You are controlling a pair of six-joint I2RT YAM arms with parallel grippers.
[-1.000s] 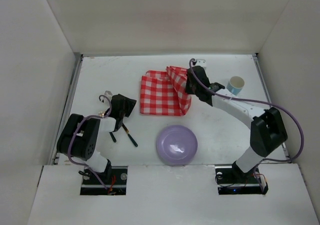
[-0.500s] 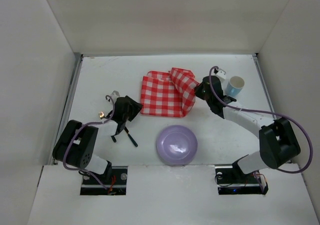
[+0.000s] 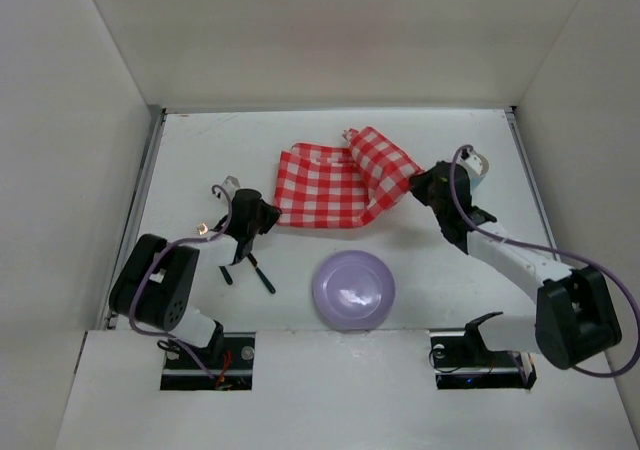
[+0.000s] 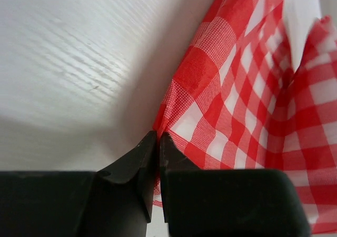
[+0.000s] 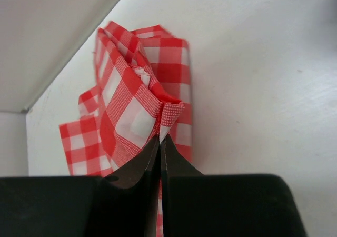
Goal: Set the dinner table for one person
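Observation:
A red-and-white checkered cloth (image 3: 335,185) lies partly unfolded at the middle back of the white dinner table (image 3: 200,155). My left gripper (image 3: 268,213) is at its near left corner, shut on that corner. In the left wrist view the cloth (image 4: 247,89) is pinched between the closed tips of the left gripper (image 4: 158,137). My right gripper (image 3: 420,183) is shut on the cloth's right side and holds it raised. The right wrist view shows a folded edge of the cloth (image 5: 131,105) clamped in the right gripper (image 5: 159,139). No person shows.
A purple plate (image 3: 353,288) sits near the front middle. Black utensils (image 3: 250,265) lie by the left arm. A light blue cup (image 3: 477,167) stands at the right, partly behind the right arm. Walls enclose the table on three sides.
The right gripper has dragged the cloth's right part to the right, spreading it. The left gripper has moved onto the cloth's left corner and shut on it.

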